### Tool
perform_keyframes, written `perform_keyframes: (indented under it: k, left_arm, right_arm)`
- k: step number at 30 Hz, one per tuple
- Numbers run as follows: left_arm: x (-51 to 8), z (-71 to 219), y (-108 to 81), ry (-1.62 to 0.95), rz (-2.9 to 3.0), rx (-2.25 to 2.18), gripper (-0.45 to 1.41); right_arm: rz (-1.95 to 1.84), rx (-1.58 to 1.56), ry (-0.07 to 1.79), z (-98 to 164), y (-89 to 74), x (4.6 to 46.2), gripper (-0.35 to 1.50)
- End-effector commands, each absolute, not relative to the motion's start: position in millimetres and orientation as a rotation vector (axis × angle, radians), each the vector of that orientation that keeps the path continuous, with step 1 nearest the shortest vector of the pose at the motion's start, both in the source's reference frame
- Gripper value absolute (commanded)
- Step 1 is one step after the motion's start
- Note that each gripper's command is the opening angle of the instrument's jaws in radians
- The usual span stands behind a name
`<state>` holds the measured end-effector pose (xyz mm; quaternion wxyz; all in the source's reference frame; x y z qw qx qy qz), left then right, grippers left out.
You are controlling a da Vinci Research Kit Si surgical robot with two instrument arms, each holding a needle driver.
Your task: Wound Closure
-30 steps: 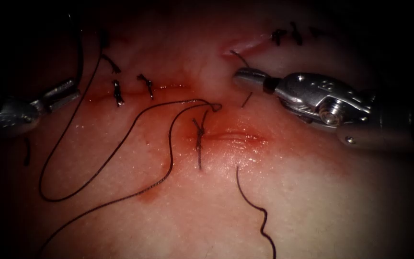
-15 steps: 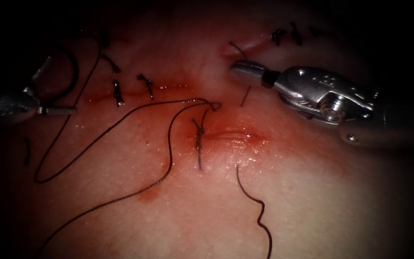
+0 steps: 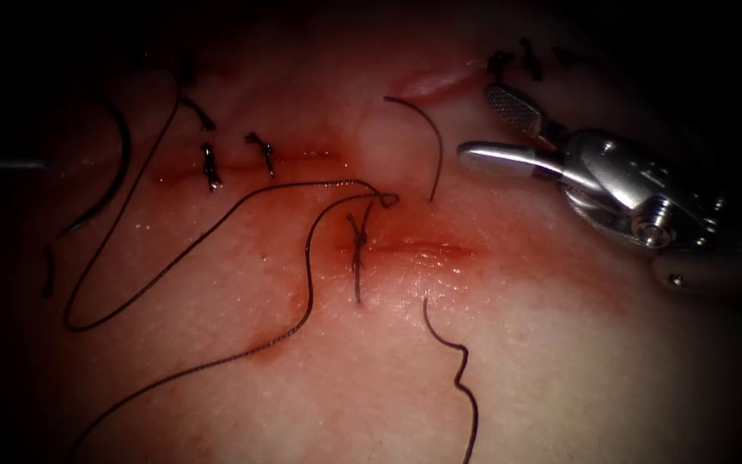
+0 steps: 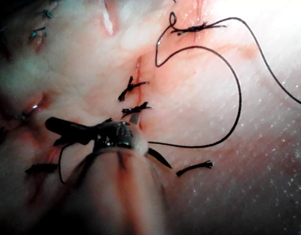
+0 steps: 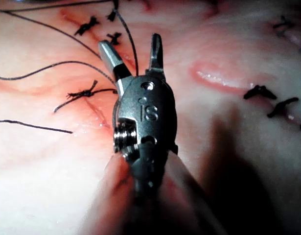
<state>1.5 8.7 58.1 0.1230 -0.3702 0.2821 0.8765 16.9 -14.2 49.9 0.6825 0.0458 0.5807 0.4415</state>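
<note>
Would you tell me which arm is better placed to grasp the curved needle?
Left. The right silver tool, jaws open and empty, sits just right of a thin dark curved thread tail, whose lower end meets the tissue above the cut; the left tool is close to the needle, at the left edge.

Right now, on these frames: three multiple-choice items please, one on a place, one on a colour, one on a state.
1. Where is the needle? A in the right gripper; B at the far left, by the left gripper; C at the endoscope view's bottom edge.
2. Thread colour? A white; B dark; C blue.
3. Right gripper? A open, empty; B shut on thread; C shut on the needle.
Key: B, the thick arc lies at the far left; the one by the right gripper is a thread tail; B, dark strands; A, jaws spread, nothing between. Left gripper: hold unclear.
</note>
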Motion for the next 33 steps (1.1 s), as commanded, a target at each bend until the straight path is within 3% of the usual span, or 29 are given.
perform_keyframes:
  k: [1,5,8,16,22,33]
  left_arm:
    - [1.0,57.5,8.8,0.839,2.558,-1.077,1.40]
    - [-0.5,54.2,7.1,0.885,2.593,-1.064,1.26]
    - [-3.7,53.0,5.2,0.920,2.624,-1.152,1.26]
    - [-15.7,54.2,-1.7,0.782,2.782,-1.640,0.99]
    - [-22.7,56.7,-4.9,0.737,2.796,-1.886,0.99]
    - [-28.4,57.7,-8.7,0.771,2.838,-2.133,1.06]
  right_arm:
    - [0.960,0.090,1.303,49.4,-14.2,16.4,1.48]
    - [0.802,-0.022,1.292,47.4,-15.2,14.4,1.48]
    - [0.717,-0.074,1.281,46.1,-15.7,13.6,1.47]
    - [0.607,-0.064,1.244,43.6,-15.9,13.3,1.48]
    - [0.596,-0.065,1.248,43.7,-16.1,13.6,1.48]
    - [0.575,-0.068,1.240,45.4,-16.5,14.0,1.48]
